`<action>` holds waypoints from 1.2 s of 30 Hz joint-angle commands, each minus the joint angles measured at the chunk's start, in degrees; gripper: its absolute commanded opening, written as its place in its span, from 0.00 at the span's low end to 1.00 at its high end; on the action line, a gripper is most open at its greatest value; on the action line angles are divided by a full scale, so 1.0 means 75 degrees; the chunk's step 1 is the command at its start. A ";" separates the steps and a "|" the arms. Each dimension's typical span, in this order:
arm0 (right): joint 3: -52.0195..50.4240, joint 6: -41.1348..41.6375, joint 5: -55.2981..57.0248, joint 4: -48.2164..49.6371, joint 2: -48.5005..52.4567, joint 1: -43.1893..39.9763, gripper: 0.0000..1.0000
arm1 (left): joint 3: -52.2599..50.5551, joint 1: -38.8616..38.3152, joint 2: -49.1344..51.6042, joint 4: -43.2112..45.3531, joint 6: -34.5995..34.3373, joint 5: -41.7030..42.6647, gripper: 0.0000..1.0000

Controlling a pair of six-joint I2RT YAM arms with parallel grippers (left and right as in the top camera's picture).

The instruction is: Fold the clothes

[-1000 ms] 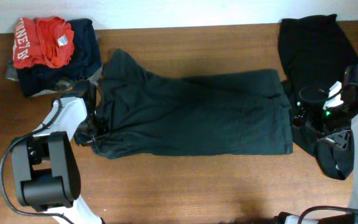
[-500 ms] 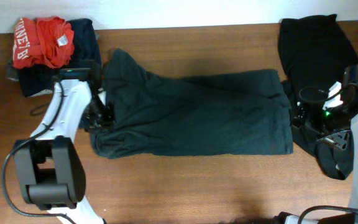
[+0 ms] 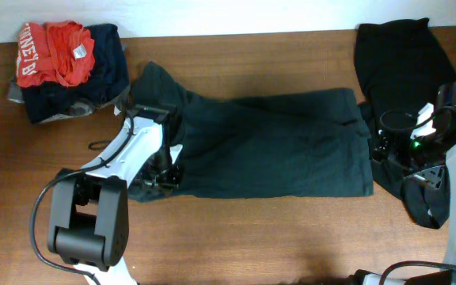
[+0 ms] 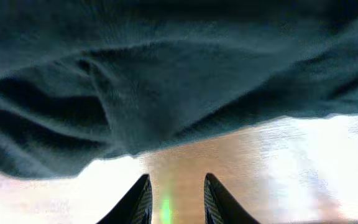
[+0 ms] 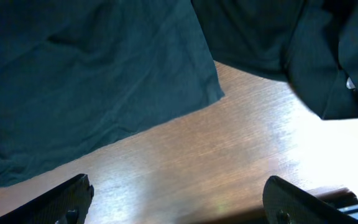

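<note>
The wrist views show the fingers. The left pincer (image 4: 176, 199) is slightly parted and empty over bare desk (image 4: 185, 155) at the green shirt's (image 4: 166, 81) edge. The right pincer (image 5: 178, 193) gapes wide, empty, by its corner. Overhead adds a black garment (image 3: 398, 55) right of the shirt and a red-and-navy pile (image 3: 62, 59) beyond its left end.

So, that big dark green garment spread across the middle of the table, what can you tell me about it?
The dark green garment looks like soft, matte cloth, lying flat on the wooden table and stretched left to right. Its right part is smooth with faint creases. Its left end is bunched into folds, with a flap angled toward the back. Its right edge meets a black garment. The left end effector sits just short of the rumpled edge, gripping nothing.
</note>
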 commanded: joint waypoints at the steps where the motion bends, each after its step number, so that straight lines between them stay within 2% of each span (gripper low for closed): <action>1: -0.0038 -0.0090 0.0099 0.0041 -0.0111 -0.0047 0.92 | -0.0393 0.0099 -0.0172 0.0329 0.0172 -0.0484 0.29; 12: -0.0038 -0.0087 0.0099 0.0099 -0.0111 -0.0047 0.92 | -0.0758 0.0224 -0.0166 0.0880 0.0256 -0.0968 0.35; 18: -0.0038 -0.0087 0.0099 0.0102 -0.0111 -0.0047 0.92 | -0.0968 0.0221 -0.0166 0.1137 0.0256 -0.1084 0.47; 22: -0.0038 -0.0087 0.0099 0.0102 -0.0111 -0.0047 0.92 | -0.0968 0.0221 -0.0166 0.1139 0.0254 -0.1078 0.60; 25: -0.0038 -0.0087 0.0099 0.0111 -0.0111 -0.0047 0.92 | -0.0970 0.0221 -0.0166 0.1142 0.0256 -0.1078 0.64; 36: -0.0041 -0.0149 0.0099 0.0134 -0.0111 -0.0047 0.92 | -0.1632 0.0221 -0.0166 0.1821 0.0251 -0.1364 0.64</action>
